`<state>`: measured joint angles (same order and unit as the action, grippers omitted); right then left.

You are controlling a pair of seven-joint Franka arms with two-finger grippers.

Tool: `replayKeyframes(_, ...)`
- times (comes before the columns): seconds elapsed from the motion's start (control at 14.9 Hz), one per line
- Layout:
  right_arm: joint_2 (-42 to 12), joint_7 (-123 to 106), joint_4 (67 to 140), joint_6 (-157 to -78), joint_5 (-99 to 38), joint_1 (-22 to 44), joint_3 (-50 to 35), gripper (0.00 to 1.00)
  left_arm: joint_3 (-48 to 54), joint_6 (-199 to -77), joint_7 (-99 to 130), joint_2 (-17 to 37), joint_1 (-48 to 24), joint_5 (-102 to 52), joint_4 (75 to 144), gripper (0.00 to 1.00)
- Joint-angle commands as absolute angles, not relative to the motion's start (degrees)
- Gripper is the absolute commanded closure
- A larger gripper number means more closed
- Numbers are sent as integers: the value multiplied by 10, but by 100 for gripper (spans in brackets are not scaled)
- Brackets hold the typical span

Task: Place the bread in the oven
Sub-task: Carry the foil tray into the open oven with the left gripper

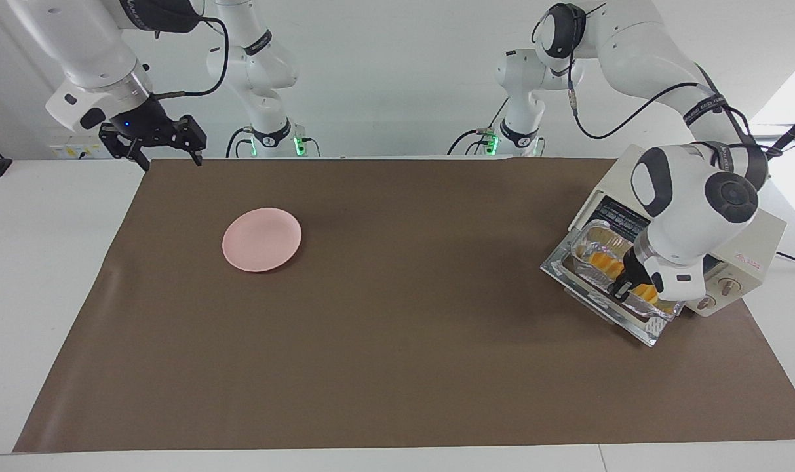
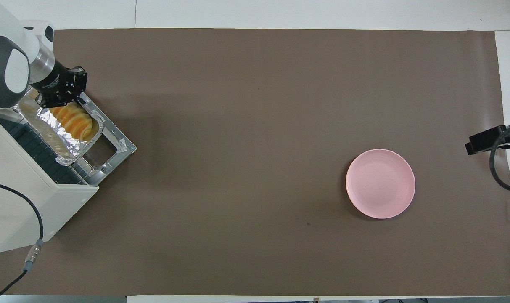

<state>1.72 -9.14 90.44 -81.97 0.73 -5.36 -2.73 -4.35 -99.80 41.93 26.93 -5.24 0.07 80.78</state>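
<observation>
Oven (image 2: pixel 19 202) cut off at the overhead edge — bread (image 1: pixel 607 265) partly hidden (by the left arm), right gripper (image 2: pixel 488 141) barely showing.

White table (image 1: pixel 56 275) under a brown mat (image 1: pixel 397 367), plain white wall (image 1: pixel 384 72), daylight at one end.

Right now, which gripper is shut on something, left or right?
The left gripper, over the oven's open door: it pinches the foil tray holding the bread. The right gripper waits open, holding nothing, at the table's edge.
</observation>
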Motion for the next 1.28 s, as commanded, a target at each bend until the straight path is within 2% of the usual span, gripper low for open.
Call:
replayKeyframes(0.0,32,-105,919,-817,12,-57,-30,0,-46,-1012,417,216,-41,6,895,100)
replayKeyframes(0.74,32,-105,919,-817,12,-57,-30,0,-47,-1011,344,188,6,37,953,100)
replayKeyframes(1.08,32,-105,919,-817,12,-57,-30,0,-47,-1013,337,185,4,45,962,100)
replayKeyframes(1.14,32,-105,919,-817,12,-57,-30,0,-47,-1017,335,185,4,46,962,78)
replayKeyframes(1.21,32,-105,919,-817,12,-57,-30,0,-47,-1027,335,185,6,46,962,1)
